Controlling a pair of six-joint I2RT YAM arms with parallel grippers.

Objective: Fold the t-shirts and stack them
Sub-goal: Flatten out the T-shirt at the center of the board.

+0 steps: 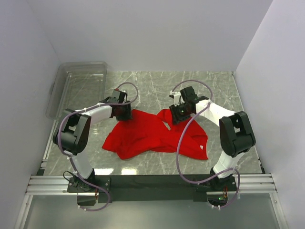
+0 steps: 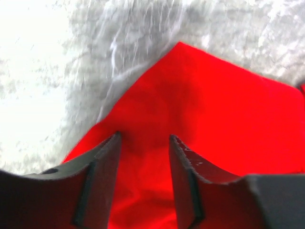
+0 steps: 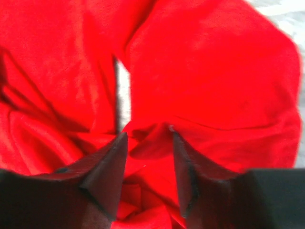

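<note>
The red t-shirt (image 1: pixel 152 136) lies crumpled and spread on the marble table. My left gripper (image 1: pixel 125 113) is at its far left corner. In the left wrist view the jaws (image 2: pixel 144 138) stand apart, low over the red cloth (image 2: pixel 209 109), with cloth lying between them near the shirt's pointed edge. My right gripper (image 1: pixel 178 114) is at the shirt's far middle edge. In the right wrist view its jaws (image 3: pixel 147 136) stand apart with bunched folds of the red shirt (image 3: pixel 214 71) between the fingers. Neither gripper lifts the cloth.
A clear plastic bin (image 1: pixel 76 88) stands at the back left. White walls enclose the table on three sides. Bare marble (image 1: pixel 152 78) lies behind the shirt and a metal rail (image 1: pixel 152 183) runs along the near edge by the arm bases.
</note>
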